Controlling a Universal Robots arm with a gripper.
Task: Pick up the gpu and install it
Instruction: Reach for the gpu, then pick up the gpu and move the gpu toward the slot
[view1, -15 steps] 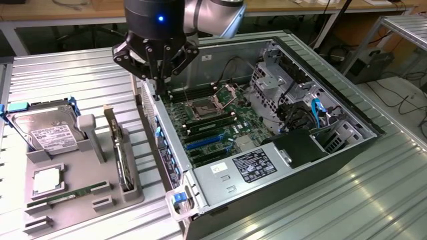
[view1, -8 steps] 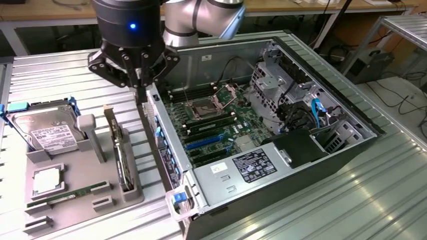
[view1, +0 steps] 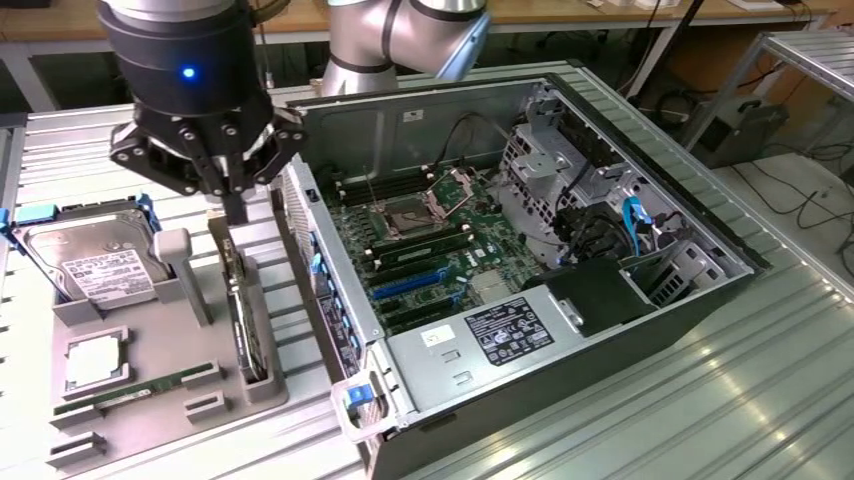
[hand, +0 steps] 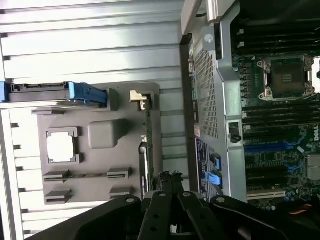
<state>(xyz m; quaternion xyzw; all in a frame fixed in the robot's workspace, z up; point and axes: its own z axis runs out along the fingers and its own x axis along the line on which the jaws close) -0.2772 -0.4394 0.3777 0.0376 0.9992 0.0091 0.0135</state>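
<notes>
The gpu (view1: 247, 320) stood on its long edge in a slot of the grey holder (view1: 203, 345), just beside the open case (view1: 454, 362). The gripper (view1: 236, 208) hung close above it with its fingers drawn fully together; they did not pinch the card's top edge. The card looked light and stiff but fragile (a thin board with exposed parts), so the bare upper edge seemed the safest hold. The ribbed metal bench (view1: 747, 400) carried everything, and room between the holder and the case wall looked tight.
</notes>
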